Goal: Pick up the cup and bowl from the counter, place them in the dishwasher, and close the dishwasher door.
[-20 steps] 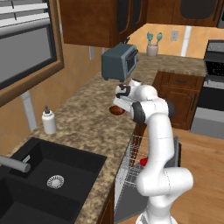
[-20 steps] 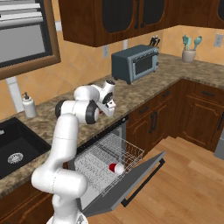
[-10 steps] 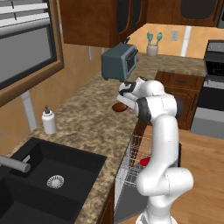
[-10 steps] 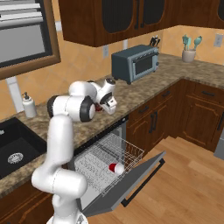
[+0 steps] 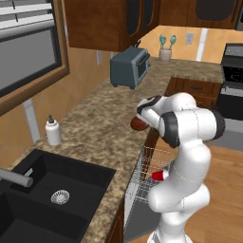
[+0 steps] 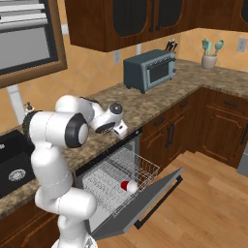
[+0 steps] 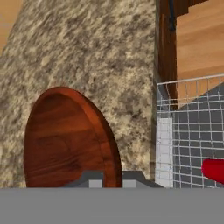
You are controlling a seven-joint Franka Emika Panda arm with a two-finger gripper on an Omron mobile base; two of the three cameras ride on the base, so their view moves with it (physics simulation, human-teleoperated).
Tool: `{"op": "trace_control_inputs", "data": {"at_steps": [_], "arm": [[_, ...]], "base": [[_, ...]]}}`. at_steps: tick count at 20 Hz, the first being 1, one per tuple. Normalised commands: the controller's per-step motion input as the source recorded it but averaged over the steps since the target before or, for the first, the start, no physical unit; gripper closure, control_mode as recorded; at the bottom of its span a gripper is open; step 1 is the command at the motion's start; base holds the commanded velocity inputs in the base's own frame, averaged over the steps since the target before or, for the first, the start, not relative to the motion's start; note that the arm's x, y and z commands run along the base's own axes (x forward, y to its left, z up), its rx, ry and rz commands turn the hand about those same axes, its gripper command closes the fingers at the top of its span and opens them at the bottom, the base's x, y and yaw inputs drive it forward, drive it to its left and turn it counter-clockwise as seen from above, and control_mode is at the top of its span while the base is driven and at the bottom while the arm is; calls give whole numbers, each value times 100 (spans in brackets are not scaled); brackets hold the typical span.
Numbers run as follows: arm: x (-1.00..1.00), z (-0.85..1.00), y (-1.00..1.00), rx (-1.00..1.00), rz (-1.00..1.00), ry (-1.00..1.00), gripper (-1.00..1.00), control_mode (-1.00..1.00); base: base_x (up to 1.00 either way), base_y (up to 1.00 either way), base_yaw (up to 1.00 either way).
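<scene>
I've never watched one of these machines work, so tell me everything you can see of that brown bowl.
The bowl is small, round and shallow, glossy reddish-brown like polished wood. It is tilted steeply, its hollow showing in the hand view, and held at the tool above the counter, close to the counter's edge beside the dishwasher rack.

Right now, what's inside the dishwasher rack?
The cup lies on its side in the white wire rack. The arm covers part of the rack in the left base view.

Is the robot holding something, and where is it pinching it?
Yes, the bowl. The fingers pinch its rim at one side, above the counter.
</scene>
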Motion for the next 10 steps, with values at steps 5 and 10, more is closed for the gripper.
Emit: {"op": "trace_control_inputs", "data": {"at_steps": [5,10], "arm": [[-100,18,-69,0,6,4,100,-100],[-74,0,-70,0,15,2,100,-100]], "base": [[0,0,0],[0,0,0]]}}
